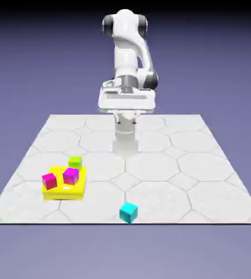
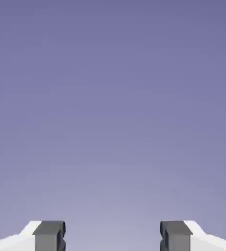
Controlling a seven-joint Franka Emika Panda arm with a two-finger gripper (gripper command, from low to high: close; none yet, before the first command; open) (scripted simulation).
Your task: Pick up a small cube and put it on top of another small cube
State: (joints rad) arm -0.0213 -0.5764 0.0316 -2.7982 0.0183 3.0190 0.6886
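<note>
"Above the desk [image 1: 154, 188], what are you doing?"

"I'm hovering my hand [image 1: 126, 121] with its fingertips [image 2: 50, 235] standing apart, nothing between them."

"And the cyan cube [image 1: 128, 212]?"

"It's resting near the edge closest to the camera, well apart from the yellow block [image 1: 63, 194]. Two magenta cubes [image 1: 71, 176] are sitting there, and a lime-green cube [image 1: 75, 162] is showing by its far side."

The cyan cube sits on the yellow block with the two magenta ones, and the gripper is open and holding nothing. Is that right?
Not quite: the exterior view shows the cyan cube on the tabletop, apart from the yellow block. The rest stands: two magenta cubes are on that block, and the gripper is open and empty.
</note>
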